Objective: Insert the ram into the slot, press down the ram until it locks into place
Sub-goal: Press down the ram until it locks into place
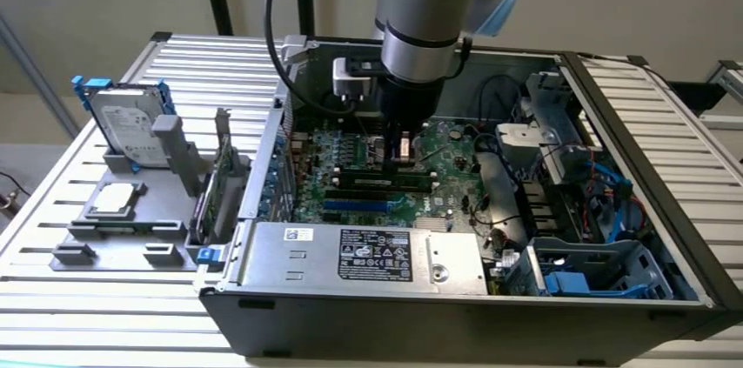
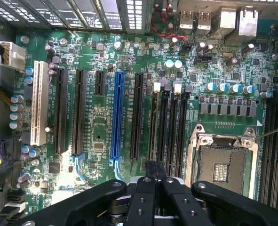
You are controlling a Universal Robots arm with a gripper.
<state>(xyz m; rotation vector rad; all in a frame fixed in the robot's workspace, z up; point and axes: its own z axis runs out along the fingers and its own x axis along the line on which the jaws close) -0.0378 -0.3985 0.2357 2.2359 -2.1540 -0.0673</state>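
Exterior view showed the ram (image 1: 384, 182) standing edge-up in a slot (image 2: 163, 125) of the memory bank. That bank sat just beside the CPU socket (image 2: 222, 165), between it and the blue slot (image 2: 116, 117). The ram's long axis ran along the slot, from the exterior view's left to its right, with the chip faces turned sideways and the thin top edge upward. Whether it was fully seated I could not tell, nor how the white latches (image 2: 156, 87) at the bank's end stood.

The gripper (image 2: 155, 164) hung over the bank next to the socket, with its fingers drawn together and nothing visible between them. It was close above the ram (image 1: 402, 149); contact could not be made out.

By my judgement the ram is light, stiff along its length and thin, but fragile. Its chips and gold contacts should not be squeezed or scraped. The bare top edge and short ends are the safe places to hold or push, and the force should go straight down so the strip does not rock in the slot.
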